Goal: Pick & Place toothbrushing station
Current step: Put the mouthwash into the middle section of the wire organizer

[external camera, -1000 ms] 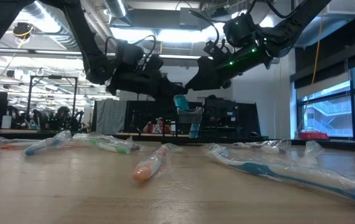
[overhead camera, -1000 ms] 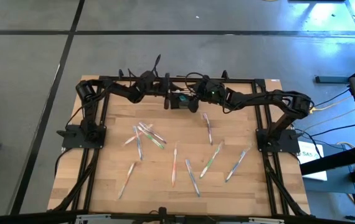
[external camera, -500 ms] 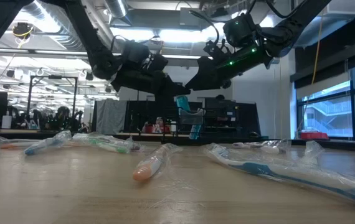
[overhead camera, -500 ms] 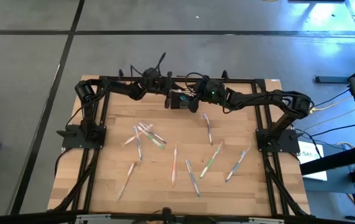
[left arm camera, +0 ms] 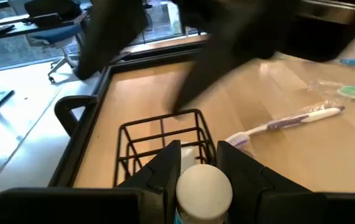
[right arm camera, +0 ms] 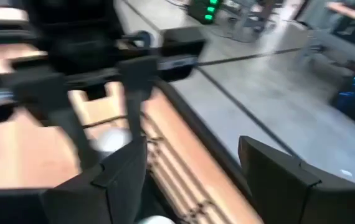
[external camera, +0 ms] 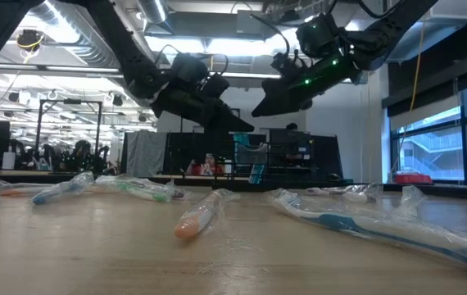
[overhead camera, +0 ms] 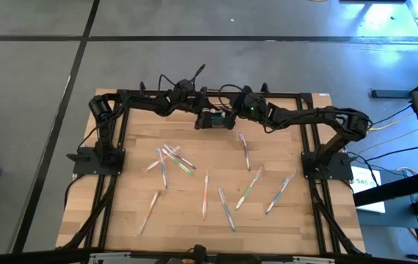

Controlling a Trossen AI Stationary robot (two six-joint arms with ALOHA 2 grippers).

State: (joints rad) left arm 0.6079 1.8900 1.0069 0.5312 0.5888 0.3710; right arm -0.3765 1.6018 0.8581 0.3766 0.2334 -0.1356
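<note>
Since a second ago the left gripper (overhead camera: 203, 110) has swung further over the caddy (overhead camera: 213, 121), and the right gripper (overhead camera: 232, 116) has lifted off it a little. Left fingers (left arm camera: 165, 168) are clenched on a white-capped tube (left arm camera: 202, 186), held right above the caddy. Right fingers (right arm camera: 124, 168) are spread wide, holding nothing, just beside the caddy. Caddy sits at the tabletop's (overhead camera: 187, 213) far edge; toothbrushes (overhead camera: 205, 194) lie nearer than it.

Overhead, table-level, two wrist views; shared table (overhead camera: 194, 198)
</note>
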